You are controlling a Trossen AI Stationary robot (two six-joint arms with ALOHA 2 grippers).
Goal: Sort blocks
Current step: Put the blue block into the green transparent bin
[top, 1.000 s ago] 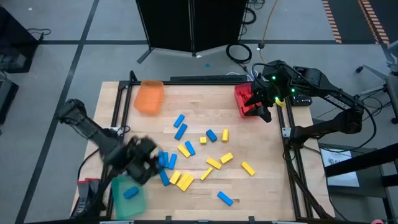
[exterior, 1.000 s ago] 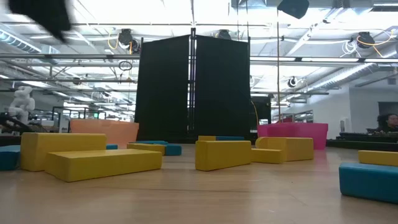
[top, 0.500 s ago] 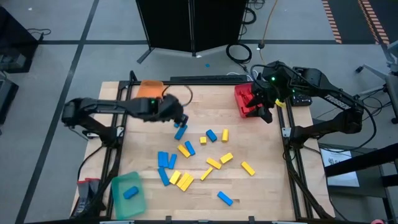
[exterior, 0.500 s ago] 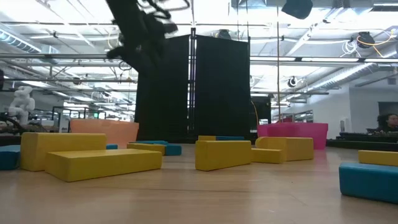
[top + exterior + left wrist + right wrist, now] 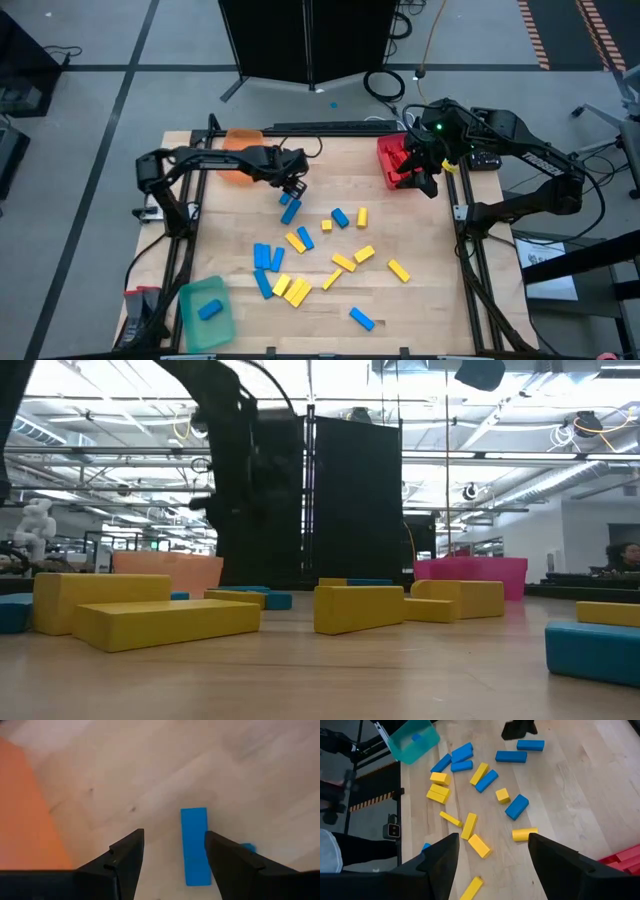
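Blue and yellow blocks [image 5: 330,250] lie flat and scattered over the middle of the wooden table. My left gripper [image 5: 293,182] hangs open, pointing down, just over a blue block [image 5: 195,845] near the orange tray [image 5: 240,158]. In the left wrist view that block lies flat on the wood between the fingers, close to one finger, and touches neither. A second blue block [image 5: 290,211] lies just nearer. My right gripper [image 5: 492,842] stays open and raised beside the red tray [image 5: 392,160] at the far right. One blue block [image 5: 209,309] lies in the green tray [image 5: 207,318].
The green tray stands at the near left corner, the orange tray at the far left and the red tray at the far right. Black frame rails [image 5: 465,240] run along the table's sides. A black panel [image 5: 310,500] stands behind the far edge. There is bare wood at the near right.
My left gripper has swung from beside the green tray at the near left toward the far edge and to the right. It has come down over the blue block by the orange tray and stays open. No blocks have moved.
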